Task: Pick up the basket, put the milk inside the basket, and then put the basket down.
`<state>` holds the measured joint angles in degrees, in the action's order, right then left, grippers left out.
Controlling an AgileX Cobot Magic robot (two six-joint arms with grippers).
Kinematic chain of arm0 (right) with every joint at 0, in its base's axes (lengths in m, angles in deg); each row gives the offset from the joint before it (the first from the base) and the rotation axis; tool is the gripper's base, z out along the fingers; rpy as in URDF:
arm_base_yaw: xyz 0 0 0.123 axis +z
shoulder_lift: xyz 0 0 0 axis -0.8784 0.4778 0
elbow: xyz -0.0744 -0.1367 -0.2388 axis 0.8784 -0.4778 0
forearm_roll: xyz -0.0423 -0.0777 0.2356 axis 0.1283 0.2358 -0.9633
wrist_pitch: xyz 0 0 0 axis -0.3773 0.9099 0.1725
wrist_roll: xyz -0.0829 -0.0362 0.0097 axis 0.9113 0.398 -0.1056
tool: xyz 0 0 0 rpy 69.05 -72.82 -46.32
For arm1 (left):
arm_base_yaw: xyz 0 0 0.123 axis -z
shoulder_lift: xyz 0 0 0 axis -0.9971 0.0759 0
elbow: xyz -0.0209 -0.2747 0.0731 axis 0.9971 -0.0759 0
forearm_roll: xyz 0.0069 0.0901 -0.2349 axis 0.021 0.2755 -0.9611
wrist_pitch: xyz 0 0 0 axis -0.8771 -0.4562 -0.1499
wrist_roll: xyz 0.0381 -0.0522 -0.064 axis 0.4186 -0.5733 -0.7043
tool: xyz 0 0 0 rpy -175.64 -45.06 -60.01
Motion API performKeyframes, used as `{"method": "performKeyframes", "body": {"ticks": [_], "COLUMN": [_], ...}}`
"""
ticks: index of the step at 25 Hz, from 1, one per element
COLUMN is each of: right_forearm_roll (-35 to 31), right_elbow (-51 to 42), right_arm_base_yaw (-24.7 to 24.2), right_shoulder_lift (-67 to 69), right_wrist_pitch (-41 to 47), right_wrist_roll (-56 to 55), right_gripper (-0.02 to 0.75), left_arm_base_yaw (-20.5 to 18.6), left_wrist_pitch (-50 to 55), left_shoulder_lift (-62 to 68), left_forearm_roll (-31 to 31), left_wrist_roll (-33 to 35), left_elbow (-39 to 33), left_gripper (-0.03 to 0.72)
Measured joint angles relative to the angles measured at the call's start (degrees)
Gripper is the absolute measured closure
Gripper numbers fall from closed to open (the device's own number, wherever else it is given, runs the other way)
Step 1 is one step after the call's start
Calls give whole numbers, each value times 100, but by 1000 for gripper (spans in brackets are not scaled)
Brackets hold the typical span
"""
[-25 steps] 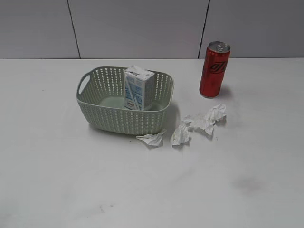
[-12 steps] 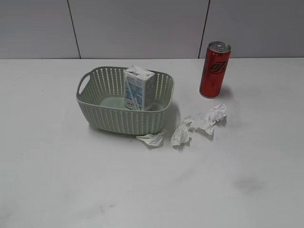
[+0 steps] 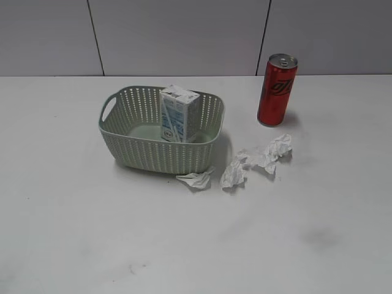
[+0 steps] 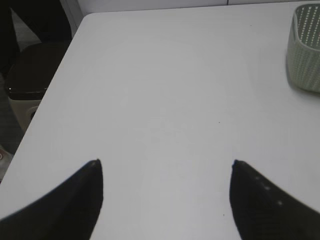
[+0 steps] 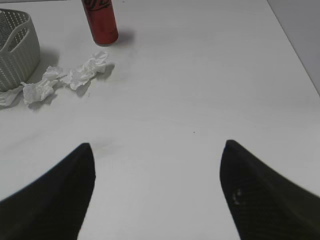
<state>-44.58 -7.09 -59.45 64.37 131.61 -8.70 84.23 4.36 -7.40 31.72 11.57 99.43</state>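
The sage-green basket (image 3: 131, 150) rests on the white table left of centre. The white-and-blue milk carton (image 3: 177, 113) stands upright inside it, against the right part. A corner of the basket shows in the left wrist view (image 4: 306, 55) and in the right wrist view (image 5: 17, 47). My left gripper (image 4: 166, 162) is open and empty over bare table, well to the left of the basket. My right gripper (image 5: 158, 145) is open and empty over bare table, right of the tissues. Neither gripper shows in the exterior view.
A red soda can (image 3: 277, 89) stands at the back right, also in the right wrist view (image 5: 101, 22). Crumpled white tissues (image 3: 257, 159) lie right of the basket, one (image 3: 195, 179) at its front corner. The table's left edge (image 4: 47, 95) borders a dark bin.
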Motion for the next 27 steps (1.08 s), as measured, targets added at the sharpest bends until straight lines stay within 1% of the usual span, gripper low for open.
{"method": "performKeyframes", "body": {"ticks": [4, 11, 20, 27], "right_forearm_roll": [0, -4, -11, -11], "right_elbow": [0, 0, 0, 0], "right_arm_base_yaw": [0, 0, 0, 0], "right_shoulder_lift": [0, 0, 0, 0], "right_wrist_pitch": [0, 0, 0, 0], "right_wrist_roll": [0, 0, 0, 0], "right_gripper": [150, 150, 150, 150], "left_arm_base_yaw": [0, 0, 0, 0], "left_wrist_pitch": [0, 0, 0, 0], "left_shoulder_lift": [0, 0, 0, 0], "left_forearm_roll": [0, 0, 0, 0], "left_wrist_roll": [0, 0, 0, 0], "left_elbow": [0, 0, 0, 0], "left_gripper": [113, 159, 243, 260]}}
